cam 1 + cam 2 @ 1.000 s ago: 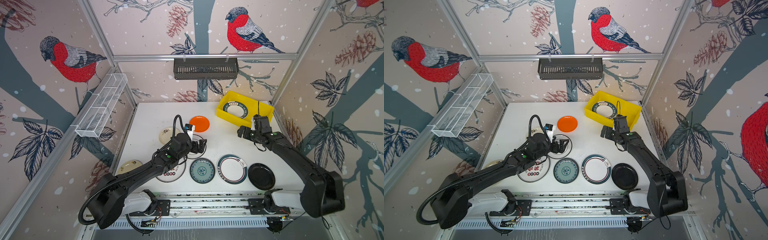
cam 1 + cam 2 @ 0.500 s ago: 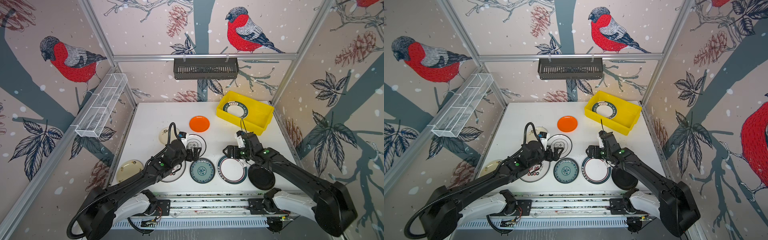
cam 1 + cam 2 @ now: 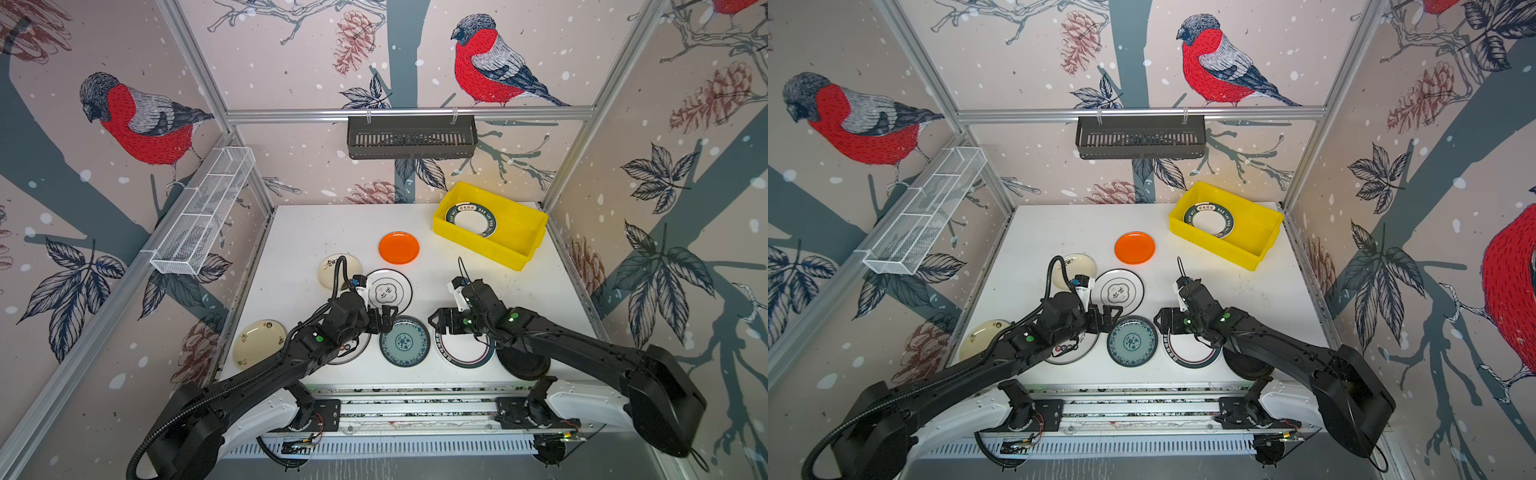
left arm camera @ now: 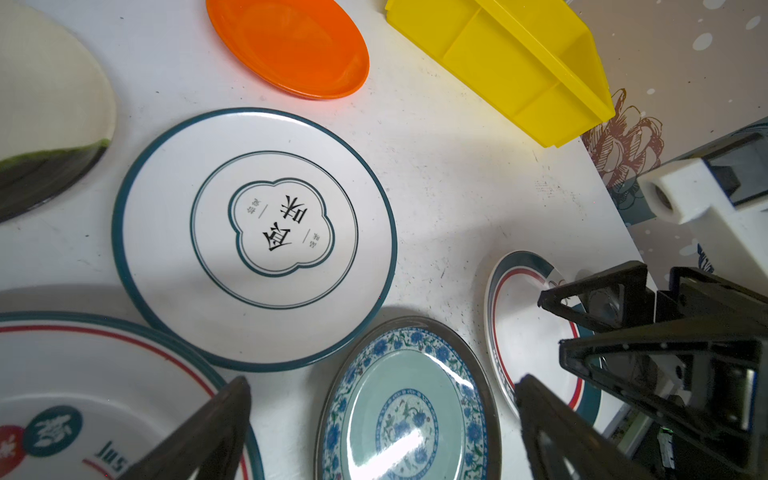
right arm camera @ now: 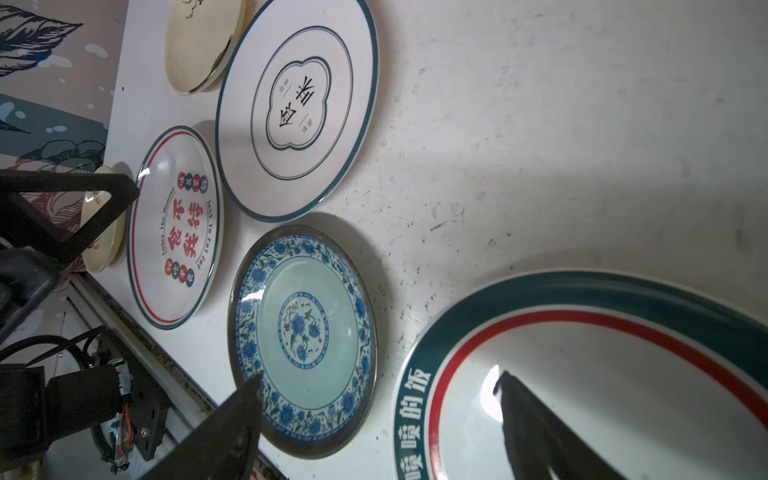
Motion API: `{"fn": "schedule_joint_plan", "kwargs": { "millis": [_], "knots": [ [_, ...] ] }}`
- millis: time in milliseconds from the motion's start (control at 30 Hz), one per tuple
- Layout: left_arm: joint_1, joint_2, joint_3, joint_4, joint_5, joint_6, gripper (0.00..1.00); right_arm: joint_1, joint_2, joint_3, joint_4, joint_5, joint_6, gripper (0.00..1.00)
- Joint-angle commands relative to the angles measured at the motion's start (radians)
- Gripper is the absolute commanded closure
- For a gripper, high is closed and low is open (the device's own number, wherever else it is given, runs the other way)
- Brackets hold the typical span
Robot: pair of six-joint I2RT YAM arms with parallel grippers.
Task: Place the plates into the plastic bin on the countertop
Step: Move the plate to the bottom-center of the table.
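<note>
My right end effector [image 3: 439, 326] sits low, jaws spread wide with nothing between them. One finger [image 5: 536, 424] is over the well of the green-and-red banded plate [image 3: 463, 353] and the other is outside its rim, which I judge is the straddle needed to pinch that thin edge. My left end effector [image 3: 383, 320] is just as wide and empty, poised over the far rim of the teal floral plate [image 3: 404, 341], likely for the same edge pinch. Beyond them on the counter [image 3: 324, 224] lie the quatrefoil-marked white plate [image 3: 388, 289], the orange plate [image 3: 398, 247] and two cream plates [image 3: 258, 343], all apart from the yellow bin [image 3: 498, 245] at the far right corner, where one dark-banded plate [image 3: 471, 219] lies flat. The black plate [image 3: 523, 363] is mostly under my right arm. My left arm largely covers the red-character plate [image 5: 176, 226] in both top views. I cannot tell whether any finger touches a plate.
</note>
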Motion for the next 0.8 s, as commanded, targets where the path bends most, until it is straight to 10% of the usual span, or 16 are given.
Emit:
{"fn": "schedule_joint_plan", "kwargs": {
  "millis": [0, 767],
  "knots": [
    [-0.01, 0.006, -0.002, 0.019, -0.012, -0.027, 0.02, 0.013, 0.013, -0.011, -0.016, 0.1, 0.034, 0.11],
    [-0.018, 0.039, 0.049, 0.02, -0.005, -0.013, 0.02, 0.003, 0.192, -0.054, 0.21, 0.185, 0.145, 0.12]
  ]
}}
